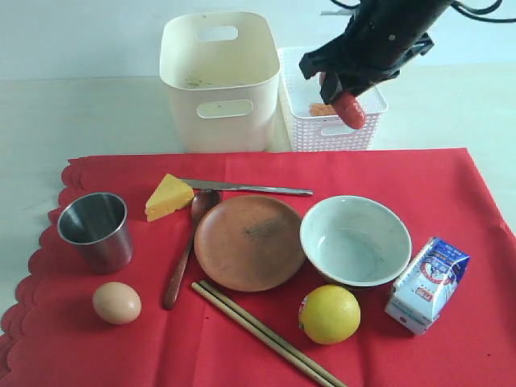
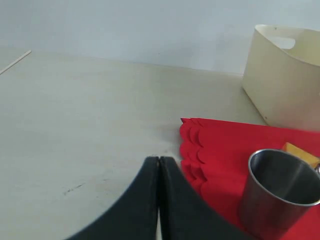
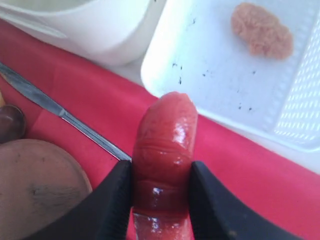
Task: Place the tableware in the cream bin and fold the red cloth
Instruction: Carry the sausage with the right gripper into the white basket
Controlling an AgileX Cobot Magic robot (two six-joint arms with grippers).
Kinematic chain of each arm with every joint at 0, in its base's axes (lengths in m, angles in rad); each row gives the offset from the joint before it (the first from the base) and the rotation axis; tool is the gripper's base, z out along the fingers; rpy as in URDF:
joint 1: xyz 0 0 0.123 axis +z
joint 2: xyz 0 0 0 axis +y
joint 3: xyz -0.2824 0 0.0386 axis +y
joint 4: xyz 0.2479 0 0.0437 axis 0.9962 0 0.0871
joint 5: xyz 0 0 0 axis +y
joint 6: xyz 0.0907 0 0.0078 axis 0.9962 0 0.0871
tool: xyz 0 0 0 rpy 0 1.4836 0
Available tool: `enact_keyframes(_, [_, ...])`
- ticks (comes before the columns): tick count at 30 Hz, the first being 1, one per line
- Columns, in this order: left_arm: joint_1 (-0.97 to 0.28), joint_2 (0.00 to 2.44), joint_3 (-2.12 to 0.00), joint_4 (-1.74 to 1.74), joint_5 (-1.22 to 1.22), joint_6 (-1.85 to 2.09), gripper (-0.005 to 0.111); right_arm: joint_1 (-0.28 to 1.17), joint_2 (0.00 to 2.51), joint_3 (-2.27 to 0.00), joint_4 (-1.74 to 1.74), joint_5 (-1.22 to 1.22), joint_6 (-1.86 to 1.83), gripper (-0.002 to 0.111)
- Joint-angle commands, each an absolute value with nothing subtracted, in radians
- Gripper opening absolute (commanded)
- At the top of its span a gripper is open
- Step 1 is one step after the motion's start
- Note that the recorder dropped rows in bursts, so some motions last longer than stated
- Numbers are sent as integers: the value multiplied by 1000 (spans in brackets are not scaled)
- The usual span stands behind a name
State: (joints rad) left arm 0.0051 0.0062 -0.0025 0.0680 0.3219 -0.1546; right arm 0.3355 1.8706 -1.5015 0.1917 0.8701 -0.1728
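In the exterior view, our right gripper (image 1: 348,103) hangs tilted above the white lattice basket (image 1: 367,129), clamped on a red sausage (image 1: 350,110). The cream bin (image 1: 219,81) stands just beside it. The white bowl (image 1: 355,239) and round brown plate (image 1: 248,242) lie below it on the red cloth (image 1: 451,242). We judge both stiff and breakable, best pinched at the rim; the cloth is limp, so we would take it by its corners.

In the left wrist view, our left gripper (image 2: 159,165) is held high over bare table, fingers pressed together and empty. The steel cup (image 2: 277,195) stands near its tip, to one side. It is light and slick, so we would grip its lip.

In the right wrist view, the fingers squeeze the glossy sausage. The slim metal knife (image 3: 60,112) lies beneath, thin and flat, and will be hard to lift.
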Motion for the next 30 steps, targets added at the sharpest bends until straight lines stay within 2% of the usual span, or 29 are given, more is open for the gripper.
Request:
enact_keyframes(1, [-1, 0, 0, 67, 319, -156, 1, 337, 1829, -1544, 190, 865, -175, 0])
enact_keyframes(6, [-1, 0, 0, 67, 319, -156, 1, 337, 1817, -1587, 187, 796, -175, 0])
enact_keyframes(12, [-1, 0, 0, 67, 319, -156, 1, 335, 1834, -1593, 176, 586, -175, 0])
enact_keyframes(20, [-1, 0, 0, 67, 319, -156, 1, 335, 1980, -1593, 173, 373, -175, 0])
enact_keyframes(30, [-1, 0, 0, 67, 319, -156, 1, 335, 2110, -1593, 173, 258, -182, 0])
